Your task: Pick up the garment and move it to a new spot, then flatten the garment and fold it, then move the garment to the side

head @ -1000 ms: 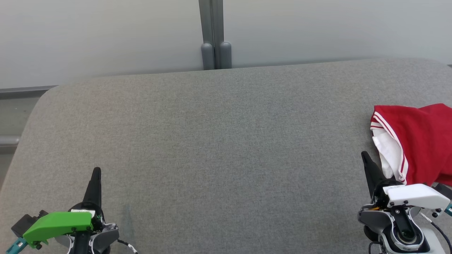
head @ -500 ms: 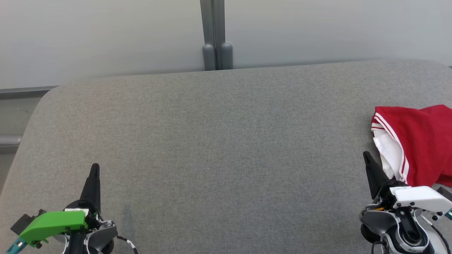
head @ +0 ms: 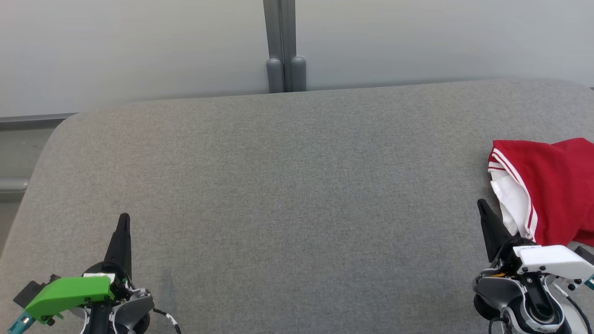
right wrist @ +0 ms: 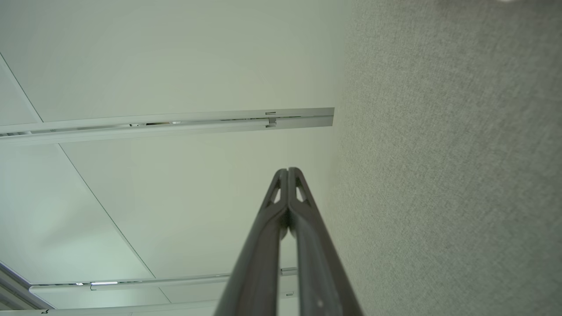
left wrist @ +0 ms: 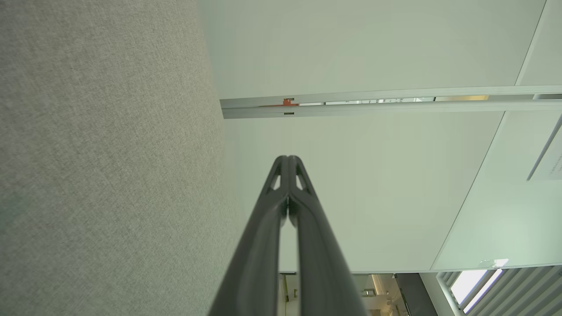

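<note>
Lying folded over at the right edge of the worktop (head: 297,185), the garment (head: 552,185) is red with white stripes along one hem and a white inner layer showing at its left side. Its right part is cut off by the border of the head view. It is loosely folded, with the red cloth mostly smooth.

The right gripper (head: 481,204) is at the near right corner with its fingers pressed together into one dark point and nothing between them. That point is just beside the white part of the garment, on its left; whether it touches the cloth cannot be told. A white cover (head: 552,260) sits on that wrist. In the right wrist view the two fingers (right wrist: 263,254) meet along their length, with the grey cloth of the worktop to one side and a pale wall beyond.

The left gripper (head: 123,220) is at the near left corner, well apart from the garment, also pressed together and holding nothing. A green cover (head: 69,292) sits on its wrist. In the left wrist view its fingers (left wrist: 263,245) meet at the tips.

Between the two grippers the worktop is bare grey fabric. Behind its far edge stands a pale wall (head: 139,46) with a grey post (head: 283,46) at the middle.
</note>
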